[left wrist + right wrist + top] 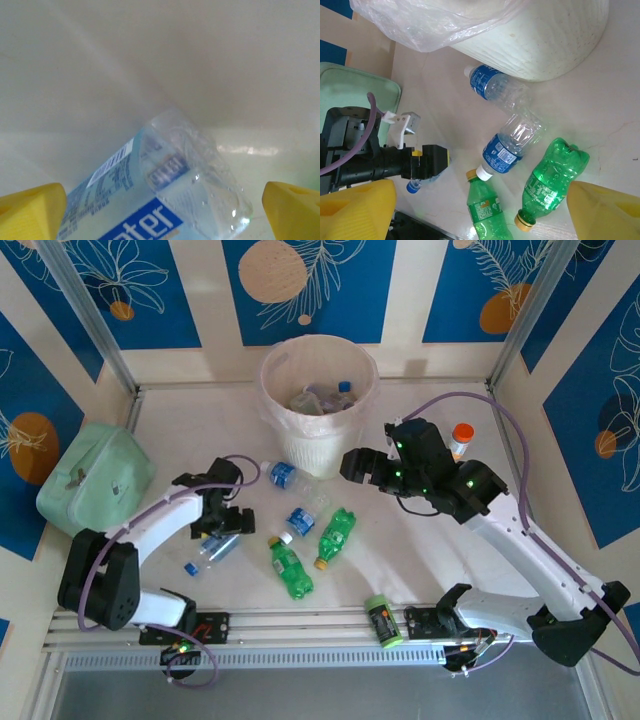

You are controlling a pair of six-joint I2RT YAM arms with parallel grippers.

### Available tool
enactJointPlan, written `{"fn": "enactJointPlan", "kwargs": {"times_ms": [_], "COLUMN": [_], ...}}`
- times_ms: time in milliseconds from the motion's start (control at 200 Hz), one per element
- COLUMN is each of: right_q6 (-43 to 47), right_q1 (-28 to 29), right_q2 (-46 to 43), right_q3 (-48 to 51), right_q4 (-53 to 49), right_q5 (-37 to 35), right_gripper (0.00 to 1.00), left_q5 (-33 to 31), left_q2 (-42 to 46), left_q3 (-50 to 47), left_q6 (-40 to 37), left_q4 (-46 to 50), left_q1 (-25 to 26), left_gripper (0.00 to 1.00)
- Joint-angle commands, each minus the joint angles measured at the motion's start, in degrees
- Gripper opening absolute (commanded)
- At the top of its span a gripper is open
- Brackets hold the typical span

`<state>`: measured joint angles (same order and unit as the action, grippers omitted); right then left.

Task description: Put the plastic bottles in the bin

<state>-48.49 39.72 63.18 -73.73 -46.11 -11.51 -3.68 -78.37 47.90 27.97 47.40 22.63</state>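
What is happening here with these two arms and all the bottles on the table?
Two robot arms are clearing plastic bottles into the white bin, which already holds a few. The left claw is open around a clear blue-capped bottle lying on the table, not yet gripping it. The right claw hovers open and empty near the bin. Two clear bottles and two green bottles lie loose between the arms.

Bright, even light; soft shadows lie near the bin [322, 445]; its liner [435, 25] glares white in the right wrist view; the left wrist view's clear bottle [165, 195] is fairly sharp.
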Motion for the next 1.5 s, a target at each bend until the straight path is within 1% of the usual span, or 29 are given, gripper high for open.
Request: {"fn": "enactJointPlan", "kwargs": {"times_ms": [0, 140, 285, 345, 410, 500, 585, 700, 830, 1050, 1166, 1351, 1491], "right_q6": [-0.46, -0.43, -0.6, -0.49, -0.53, -0.74, -0.94, -0.67, -0.31, -0.55, -0.53, -0.2, 0.59], "right_q1": [0.36, 0.35, 0.52, 0.53, 0.44, 0.19, 0.09, -0.25, -0.78, -0.88, -0.88, -0.79, -0.32], "right_q2": [0.01, 0.02, -0.4, -0.81, -1.3, -1.74, -1.75, -1.51, -1.48, -1.39, -1.21, -0.38, 0.1], "right_q3": [0.61, 0.86, 1.31, 1.64, 2.25, 3.19, 3.79, 3.6, 2.91, 2.63, 2.22, 0.98, -0.43], "right_q4": [0.78, 1.19, 1.26, 1.04, 1.13, 1.62, 2.23, 2.16, 1.45, 1.17, 1.1, 0.84, 0.99], "right_q5": [0.79, 0.7, 0.71, 0.53, 0.35, 0.56, 1.02, 1.4, 1.67, 1.94, 1.84, 1.66, 1.32], "right_gripper": [0.9, 0.91, 0.92, 0.94, 0.95, 0.94, 0.92, 0.89, 0.88, 0.82, 0.79, 0.77, 0.77], "left_q5": [-0.82, -2.45, -1.64, -1.68, -1.97, -4.68, -6.49, -6.82, -6.77, -4.64, -3.83, -3.11, -2.29], "left_q2": [2.41, 0.53, -3.29, -3.22, -2.55, -1.95, -1.78, -3.67, -5.29, -6.76, -5.22, -1.96, 1.13], "left_q3": [1.85, 1.41, 0.86, 0.13, -0.39, -0.61, -0.61, 0.11, 1.14, 1.14, 1.39, 2.07, 6.35], "left_q6": [-0.11, 1.32, 3.41, 4.37, 5.32, 7.11, 8.28, 8.36, 7.64, 7.3, 7.84, 9.06, 9.69], "left_q4": [5.68, 6.65, 7.01, 6.76, 6.33, 6.23, 5.25, 3.76, 2.3, 0.15, 0.28, 1.06, 4.02], "left_q1": [1.82, 2.92, 3.1, 3.12, 3.12, 2.95, 2.51, 1.85, 1.39, -0.17, -0.32, -0.64, -0.84], "left_gripper": [1.0, 1.0, 1.0, 1.0, 1.0, 0.99, 0.94, 0.84, 0.74, 0.61, 0.57, 0.5, 0.48]}}
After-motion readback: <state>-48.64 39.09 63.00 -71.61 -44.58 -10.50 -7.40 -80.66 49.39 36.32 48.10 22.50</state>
